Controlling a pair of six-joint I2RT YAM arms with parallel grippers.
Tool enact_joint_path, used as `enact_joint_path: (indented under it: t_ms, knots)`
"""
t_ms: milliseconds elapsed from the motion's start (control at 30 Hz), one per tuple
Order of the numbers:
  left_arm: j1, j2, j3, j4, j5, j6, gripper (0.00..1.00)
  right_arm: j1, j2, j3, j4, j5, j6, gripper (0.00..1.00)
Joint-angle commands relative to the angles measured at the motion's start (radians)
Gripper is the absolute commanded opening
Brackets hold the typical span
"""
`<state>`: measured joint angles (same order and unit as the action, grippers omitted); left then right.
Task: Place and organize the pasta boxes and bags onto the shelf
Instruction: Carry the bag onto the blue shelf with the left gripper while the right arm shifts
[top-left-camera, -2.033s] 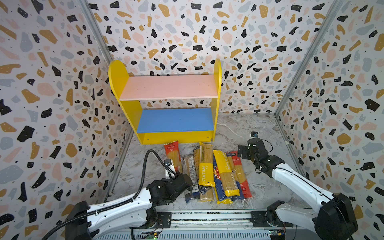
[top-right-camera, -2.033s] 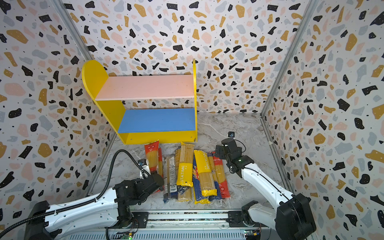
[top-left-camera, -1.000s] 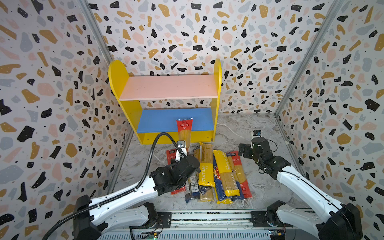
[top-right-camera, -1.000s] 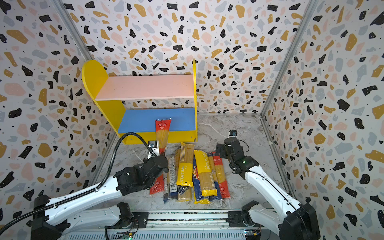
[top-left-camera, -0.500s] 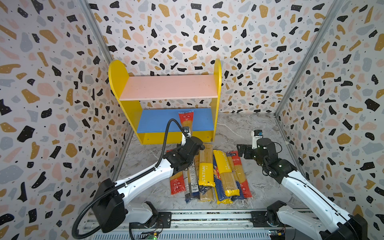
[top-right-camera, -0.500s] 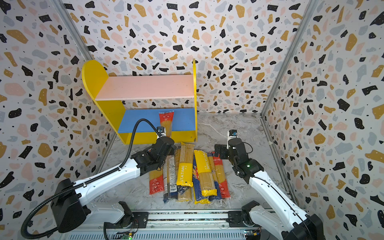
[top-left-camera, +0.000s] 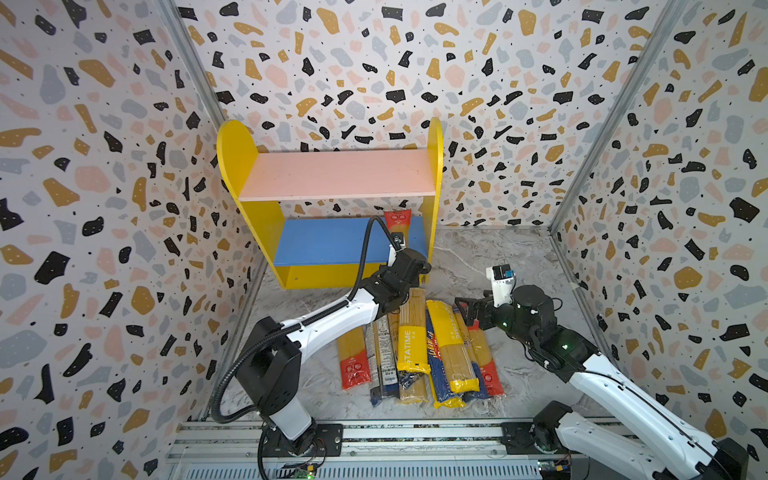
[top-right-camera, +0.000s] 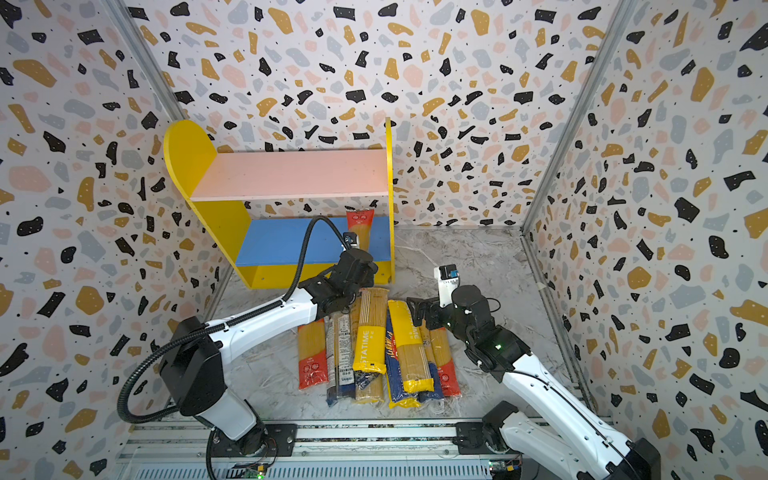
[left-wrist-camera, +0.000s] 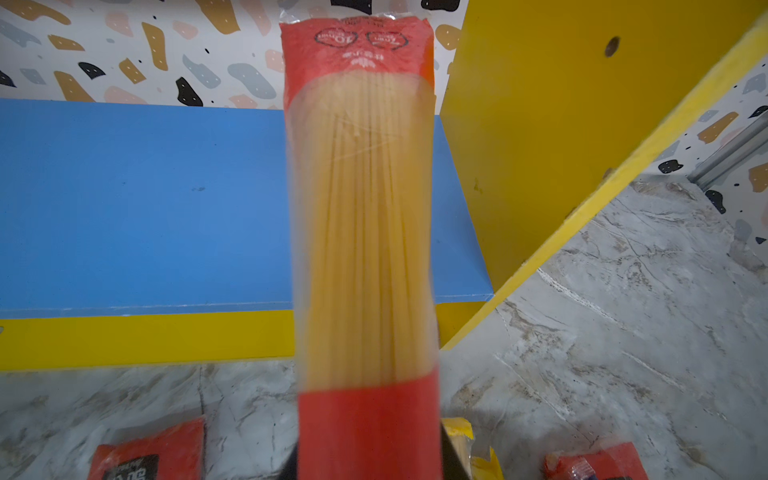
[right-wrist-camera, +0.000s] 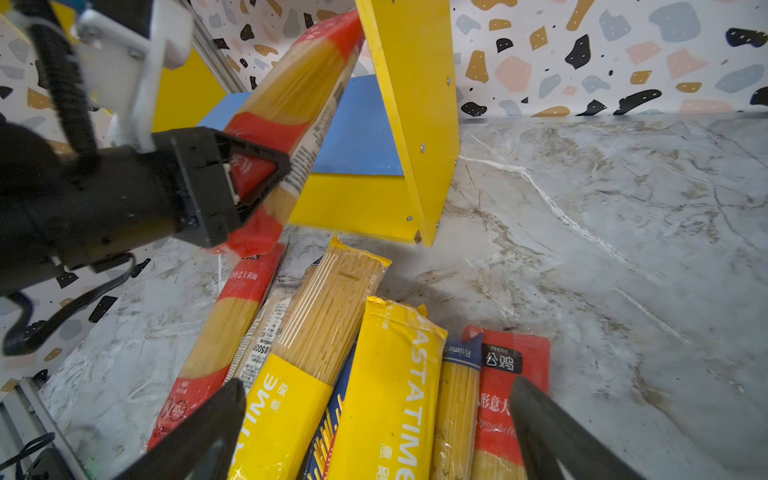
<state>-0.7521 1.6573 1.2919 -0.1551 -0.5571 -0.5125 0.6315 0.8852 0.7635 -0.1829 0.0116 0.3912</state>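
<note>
Left claw (right-wrist-camera: 255, 176), shut tight on the long red-ended clear-plastic spaghetti pack (left-wrist-camera: 365, 208), had lifted it off the floor pile of packs (top-left-camera: 415, 345) behind and poked its far end over the blue lower board (left-wrist-camera: 145, 199) of the yellow-sided wooden shelf (top-left-camera: 232, 158) ahead, so first placement looked near; right claw (right-wrist-camera: 378, 415) hung wide.

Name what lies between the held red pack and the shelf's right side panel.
Only a bare strip of the blue lower board, shown in the left wrist view.
</note>
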Motion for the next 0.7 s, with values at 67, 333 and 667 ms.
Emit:
enact_joint_path:
  t_ms: [67, 333, 667]
  knots:
    - [0.026, 0.010, 0.103, 0.195, -0.014, 0.012, 0.15, 0.020, 0.008, 0.063, -0.015, 0.064, -0.022, 0.99]
    - [0.043, 0.099, 0.182, 0.223, 0.016, 0.000, 0.15, 0.021, 0.032, 0.078, -0.030, 0.101, -0.024, 0.99]
    - [0.066, 0.173, 0.243, 0.281, 0.059, -0.019, 0.22, 0.019, 0.039, 0.101, -0.063, 0.131, -0.033, 0.99]
